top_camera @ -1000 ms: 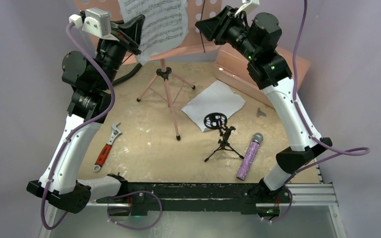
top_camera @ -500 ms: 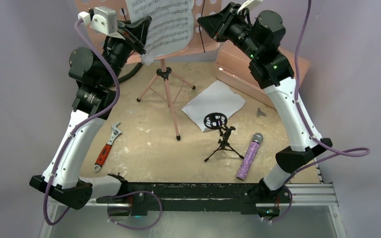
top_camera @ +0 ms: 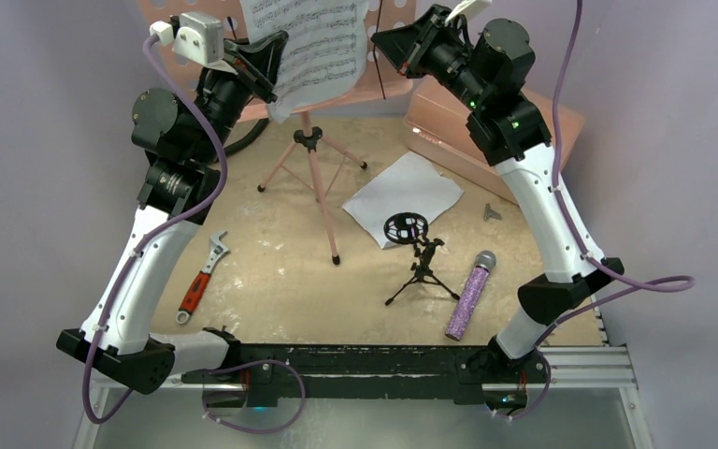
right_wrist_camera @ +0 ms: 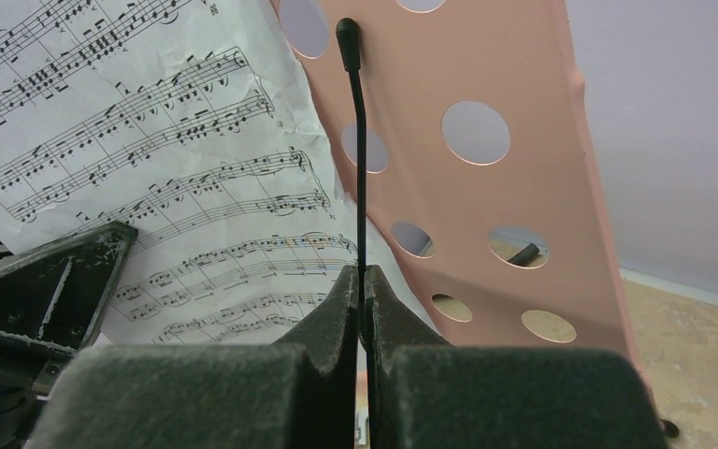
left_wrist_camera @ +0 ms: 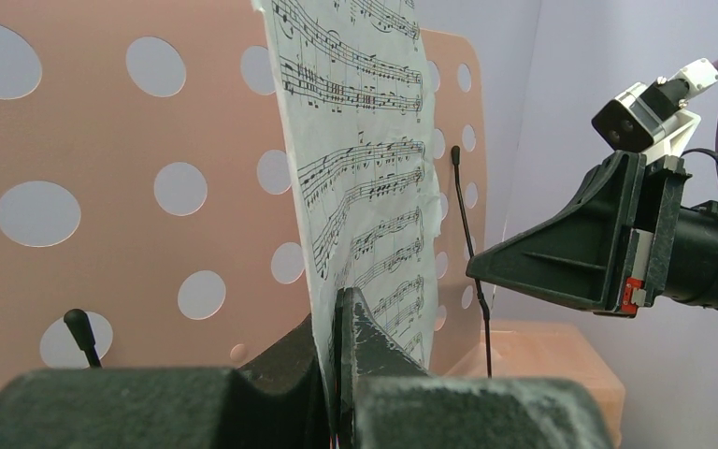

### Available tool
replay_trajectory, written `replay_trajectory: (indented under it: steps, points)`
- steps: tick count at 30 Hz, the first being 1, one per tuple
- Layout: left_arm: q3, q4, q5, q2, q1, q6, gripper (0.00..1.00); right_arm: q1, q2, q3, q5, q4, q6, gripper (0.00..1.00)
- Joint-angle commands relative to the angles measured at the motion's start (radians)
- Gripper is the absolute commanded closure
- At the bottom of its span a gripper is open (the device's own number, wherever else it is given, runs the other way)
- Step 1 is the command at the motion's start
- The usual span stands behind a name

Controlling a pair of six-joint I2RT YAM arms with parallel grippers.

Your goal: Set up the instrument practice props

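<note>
The pink perforated music stand [top_camera: 376, 82] rises on tripod legs [top_camera: 313, 178] at the back. A white sheet-music page [top_camera: 313, 42] stands against its desk, and my left gripper [top_camera: 276, 58] is shut on that page's left edge. My right gripper [right_wrist_camera: 363, 281] is shut on the stand's thin black wire page holder [right_wrist_camera: 361, 140], just right of the page. A second white page [top_camera: 404, 196] lies flat on the table. The small black tripod mic stand [top_camera: 421, 267] stands in front of it, with the purple glitter microphone [top_camera: 470, 295] lying to its right.
A red-handled wrench [top_camera: 203, 278] lies at the left by my left arm. The salmon box [top_camera: 467, 131] sits at the back right under my right arm. A small grey piece [top_camera: 493, 212] lies near the box. Purple walls close in both sides.
My right gripper has shut on the black wire holder. My left gripper has carried the page a little up and to the right, then held still.
</note>
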Motion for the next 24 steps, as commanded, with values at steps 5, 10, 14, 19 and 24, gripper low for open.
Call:
replay_trajectory:
  steps: [5,10,14,19,24]
  points:
    - [0.027,0.043,-0.016,0.002,-0.002,-0.019,1.0,0.004,-0.052,-0.04,-0.041,0.125,-0.014,1.0]
    - [0.025,0.046,-0.011,0.01,-0.002,-0.025,1.0,0.004,-0.081,-0.082,-0.046,0.17,-0.03,1.0]
    - [0.027,0.051,-0.006,0.017,-0.002,-0.028,1.0,0.003,-0.099,-0.106,-0.043,0.21,-0.053,1.0]
    - [0.03,0.058,0.009,0.029,-0.002,-0.038,1.0,0.003,-0.123,-0.142,-0.052,0.257,-0.066,1.0]
    - [0.031,0.076,0.026,0.044,-0.002,-0.053,1.0,0.004,-0.137,-0.164,-0.083,0.294,-0.078,1.0]
